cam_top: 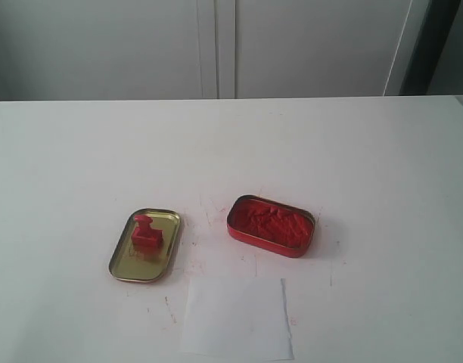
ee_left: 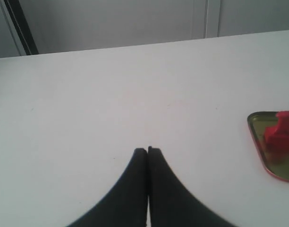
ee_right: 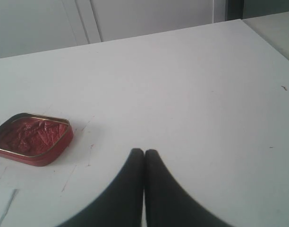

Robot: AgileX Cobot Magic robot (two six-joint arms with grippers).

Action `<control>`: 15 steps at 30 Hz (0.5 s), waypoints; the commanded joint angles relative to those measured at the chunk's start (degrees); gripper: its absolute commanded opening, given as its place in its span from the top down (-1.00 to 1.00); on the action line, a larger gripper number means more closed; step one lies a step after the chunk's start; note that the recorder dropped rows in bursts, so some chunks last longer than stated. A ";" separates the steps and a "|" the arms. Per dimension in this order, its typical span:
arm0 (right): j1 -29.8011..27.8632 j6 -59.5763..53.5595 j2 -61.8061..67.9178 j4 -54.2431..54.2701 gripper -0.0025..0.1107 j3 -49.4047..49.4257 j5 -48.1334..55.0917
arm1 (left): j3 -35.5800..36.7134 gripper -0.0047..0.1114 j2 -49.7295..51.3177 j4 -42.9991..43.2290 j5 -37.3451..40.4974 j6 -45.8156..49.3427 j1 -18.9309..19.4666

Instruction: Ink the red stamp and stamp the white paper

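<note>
Gold-coloured lid (cam_top: 137, 266) and red tin (cam_top: 262, 238) on a white desk (cam_top: 80, 151).
The lid is laid hollow side up at the near left; the tin, filled with red ink paste (cam_top: 273, 221), is set to its right, apart. Pale cabinet doors (cam_top: 216, 45) are seen beyond.

Matte black jaws on both arms, smooth curved outer edges, tapering to narrow blunt ends
</note>
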 commanded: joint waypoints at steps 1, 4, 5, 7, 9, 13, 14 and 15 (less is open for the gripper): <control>-0.14 0.01 -0.20 0.00 0.96 0.29 -0.37 | -3.74 0.92 -0.10 0.00 3.15 -1.21 0.11; -0.14 0.01 -0.20 0.00 0.96 0.29 -0.37 | -7.00 0.92 1.36 0.00 7.59 -1.33 0.11; -0.14 0.01 -0.20 0.00 0.96 0.29 -0.37 | -7.74 0.92 2.09 0.00 8.31 -1.36 0.11; -0.14 0.01 -0.20 0.00 0.96 0.29 -0.37 | -9.91 0.92 4.37 0.30 8.96 -1.36 0.11; -0.14 0.01 -0.20 0.00 0.96 0.29 -0.37 | -12.57 0.92 7.78 0.30 8.96 -1.36 0.11; -0.14 0.01 -0.20 0.00 0.96 0.29 -0.37 | -16.80 0.92 13.53 0.30 9.79 -1.25 0.11; -0.14 0.01 -0.20 0.00 0.96 0.29 -0.37 | -17.72 0.92 14.93 0.30 10.48 -1.25 0.11; -0.14 0.01 -0.20 0.00 0.96 0.29 -0.37 | -18.91 0.92 16.70 0.30 11.13 -1.25 0.11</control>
